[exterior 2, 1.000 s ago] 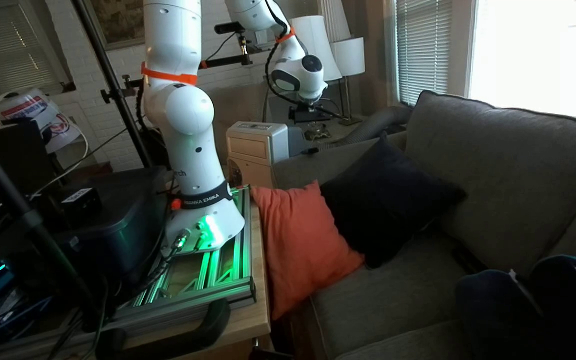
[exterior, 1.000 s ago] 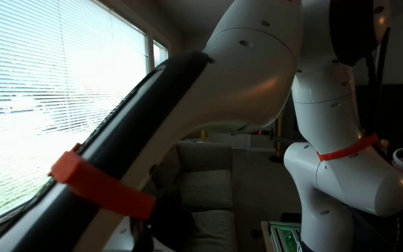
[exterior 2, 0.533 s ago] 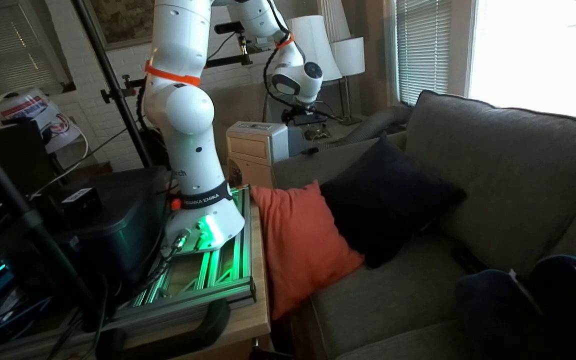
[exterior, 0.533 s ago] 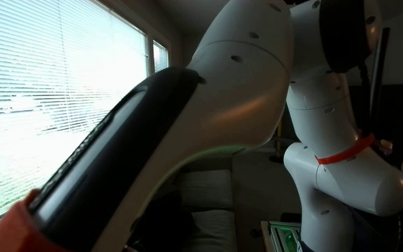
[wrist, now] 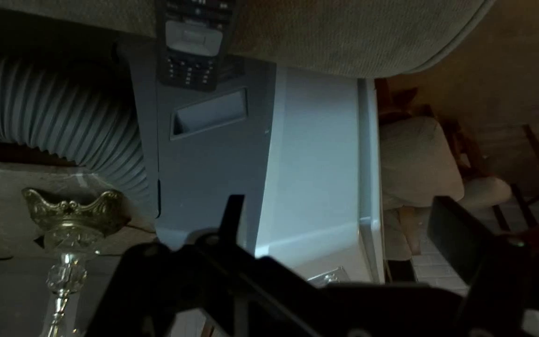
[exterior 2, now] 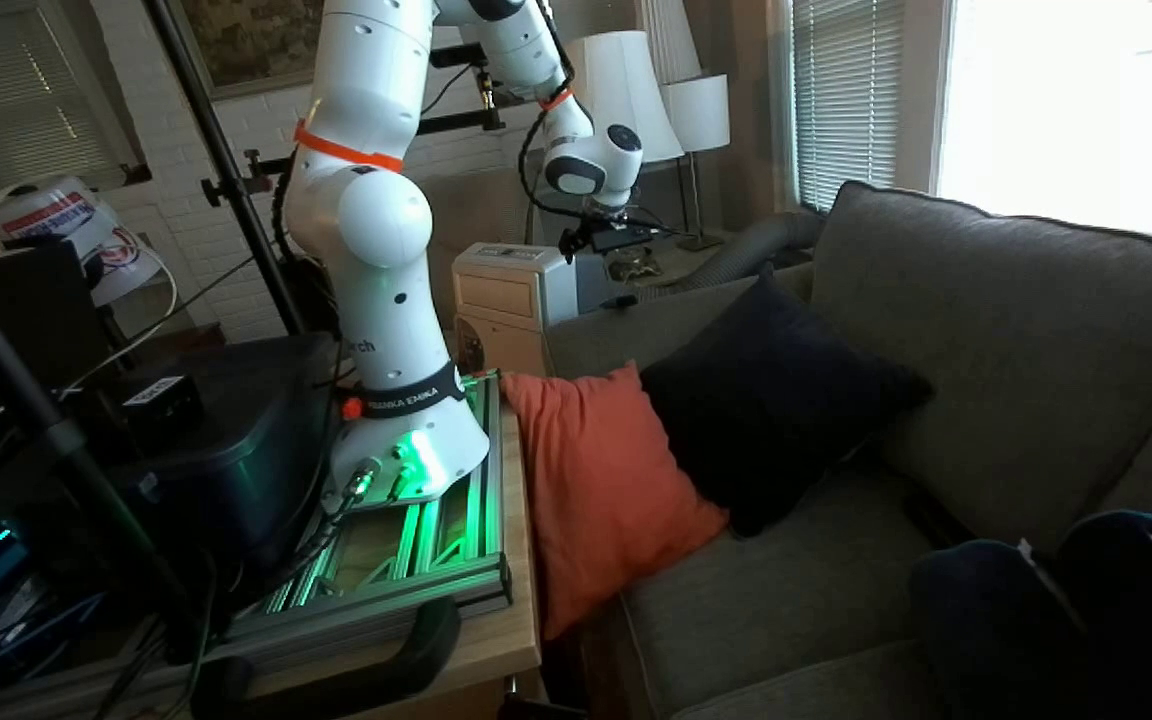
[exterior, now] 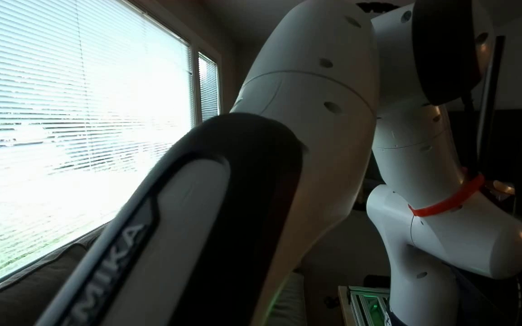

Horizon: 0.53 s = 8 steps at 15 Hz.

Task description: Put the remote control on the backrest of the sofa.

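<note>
- Swinging across in an exterior view, my forearm (exterior: 188, 244) now hides most of the sofa (exterior: 292, 299).
- In an exterior view, my pincer (exterior 2: 581, 245) has turned, past the counter's (exterior 2: 491, 635) far corner; the remote (exterior 2: 621, 301) lies beyond it, on the armrest (exterior 2: 636, 335).
- In the wrist view, my fingers (wrist: 456, 234) stand wide, holding nothing; likely I'm lining up to grasp, the backrest (exterior 2: 1016, 340) left for later.

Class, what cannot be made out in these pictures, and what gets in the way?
Wrist view: one end of the remote control, cut off by the top edge.
An exterior view: much of the sofa, hidden behind the arm.
An exterior view: what the dark blue shape is; too dark, and cut off by the right edge.
</note>
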Motion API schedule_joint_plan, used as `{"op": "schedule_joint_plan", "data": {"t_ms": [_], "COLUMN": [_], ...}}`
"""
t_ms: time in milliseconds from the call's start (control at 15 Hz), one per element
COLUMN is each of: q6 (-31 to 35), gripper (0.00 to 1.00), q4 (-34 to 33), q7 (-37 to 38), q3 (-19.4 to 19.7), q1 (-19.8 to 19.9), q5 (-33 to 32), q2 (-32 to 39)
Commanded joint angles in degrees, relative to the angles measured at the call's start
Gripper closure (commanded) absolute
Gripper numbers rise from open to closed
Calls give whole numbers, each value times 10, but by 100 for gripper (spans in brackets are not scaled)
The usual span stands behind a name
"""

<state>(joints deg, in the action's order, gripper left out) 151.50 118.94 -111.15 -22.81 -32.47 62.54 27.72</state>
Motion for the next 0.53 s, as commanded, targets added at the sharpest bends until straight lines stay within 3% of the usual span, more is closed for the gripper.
{"op": "schedule_joint_plan", "data": {"t_ms": [0,200,467], "q6": [19,23,14], "gripper": [0,0,0], "q4": [-16,-24,-41], "q7": [105,246,425], "q3": [14,44,51], "q1": [-21,-49,-57], "q5": [-122,-266,-432], "q2": [20,22,26]}}
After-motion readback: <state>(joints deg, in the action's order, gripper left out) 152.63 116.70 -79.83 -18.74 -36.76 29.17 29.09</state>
